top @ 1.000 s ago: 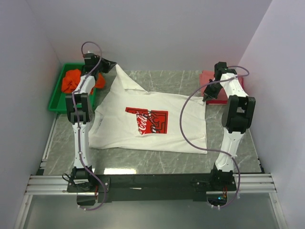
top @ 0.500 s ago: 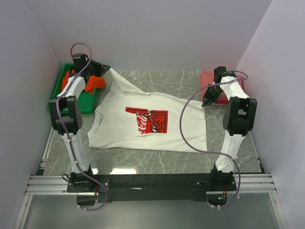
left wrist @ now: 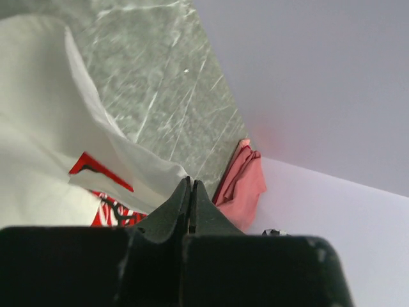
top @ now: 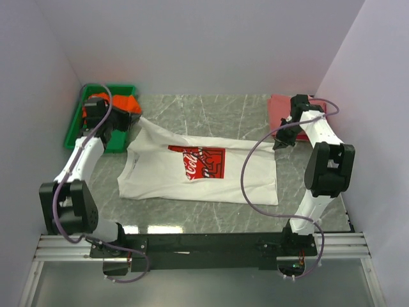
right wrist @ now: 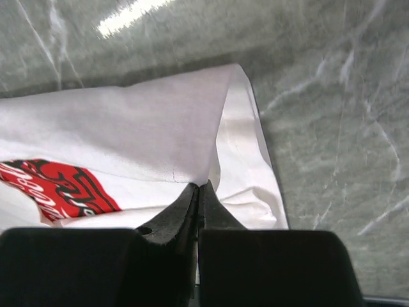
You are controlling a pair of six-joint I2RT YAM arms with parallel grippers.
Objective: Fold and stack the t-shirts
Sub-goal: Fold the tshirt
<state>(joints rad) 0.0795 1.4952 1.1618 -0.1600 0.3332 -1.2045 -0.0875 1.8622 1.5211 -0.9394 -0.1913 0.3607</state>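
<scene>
A white t-shirt (top: 192, 173) with a red square chest print lies spread on the marble table, its far edge lifted and folded toward the front. My left gripper (top: 132, 119) is shut on its far left edge; in the left wrist view the cloth (left wrist: 128, 163) hangs from my closed gripper (left wrist: 190, 182). My right gripper (top: 278, 144) is shut on the far right edge; in the right wrist view the white cloth (right wrist: 160, 128) runs up from my gripper (right wrist: 200, 185). An orange shirt (top: 121, 102) lies in the tray. A salmon-pink shirt (top: 281, 110) lies at the far right.
A green plastic tray (top: 77, 134) stands at the far left, under my left arm. White walls close in the table on three sides. The pink shirt also shows in the left wrist view (left wrist: 246, 185) by the wall.
Both grippers have pulled the shirt's far edge toward the front. The left arm swung out left and up; the raised left corner is now higher and the shirt looks narrower.
</scene>
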